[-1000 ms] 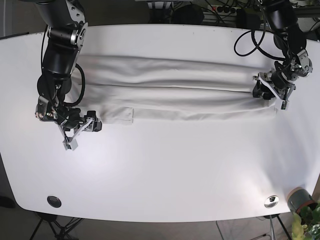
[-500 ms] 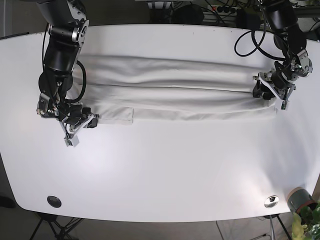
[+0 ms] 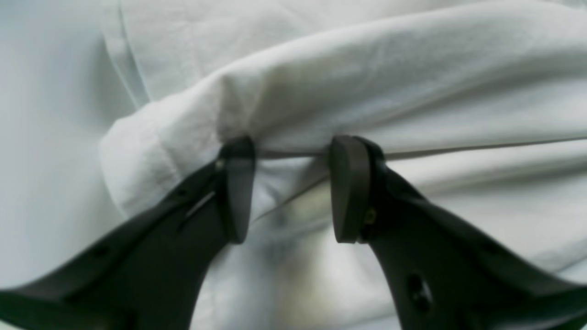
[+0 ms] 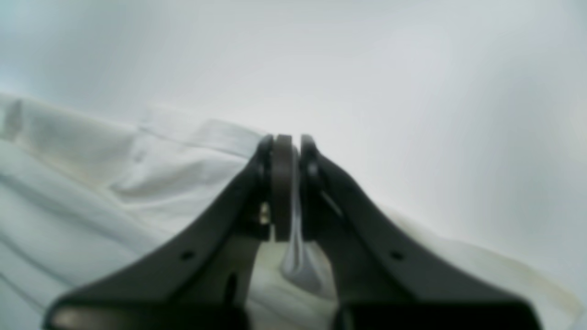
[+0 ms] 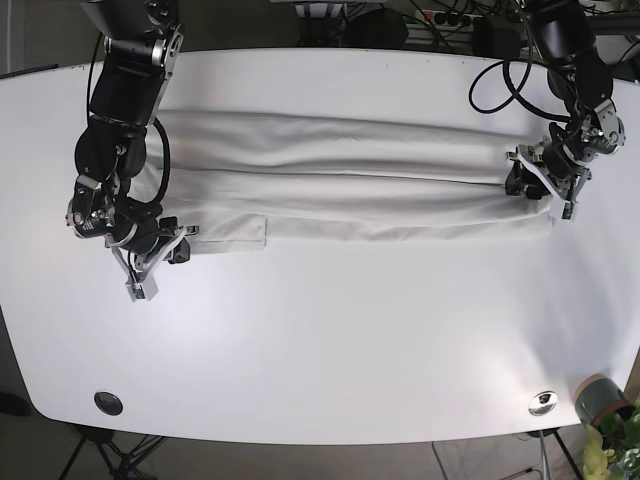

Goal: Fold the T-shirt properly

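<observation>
The white T-shirt point(image 5: 350, 190) lies in a long, folded band across the white table point(image 5: 320, 350). My left gripper point(image 5: 545, 187) is at the shirt's right end in the base view. In the left wrist view, the left gripper point(image 3: 292, 183) is open, its fingertips point(image 3: 236, 188) pushed in under a rolled fold of the T-shirt point(image 3: 367, 91). My right gripper point(image 5: 158, 258) is at the shirt's lower left corner. The right wrist view shows the right gripper point(image 4: 284, 183) shut, with a thin sliver of the T-shirt point(image 4: 137, 183) between the jaws.
A black round fitting point(image 5: 107, 403) and a silver one point(image 5: 542, 403) sit in the table near its front edge. A potted plant point(image 5: 603, 405) stands off the front right corner. Black cables point(image 5: 495, 85) hang by the left arm at the back.
The right gripper's fingers, spread apart a second ago, have come together at the shirt's lower left corner, and that arm shifted slightly. The left arm has stayed put.
</observation>
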